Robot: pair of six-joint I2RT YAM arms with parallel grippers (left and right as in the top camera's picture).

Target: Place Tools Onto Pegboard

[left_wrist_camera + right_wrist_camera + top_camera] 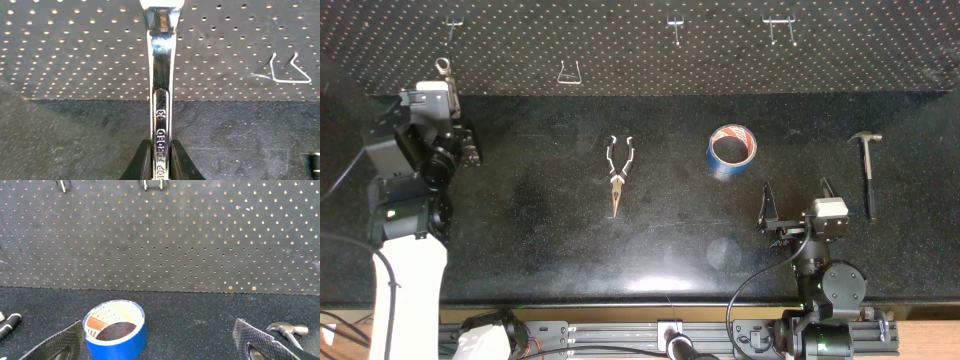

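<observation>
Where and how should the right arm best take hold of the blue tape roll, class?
Probably from above: the tape roll lies flat, open core facing up. Put one finger of the open right gripper into the core, the other outside, pinching the wall nearest the arm.

Blue tape roll (116, 330) sits lower left-center of the frame on the black tabletop (200, 315), btw the right gripper (160, 345) fingers (62, 340), which are spread wide. Upper half is pegboard (200, 240) w/ hooks (152, 185) at the top edge. Hammer head (287, 329) lower right, plier handles (9, 322) far left.
</observation>
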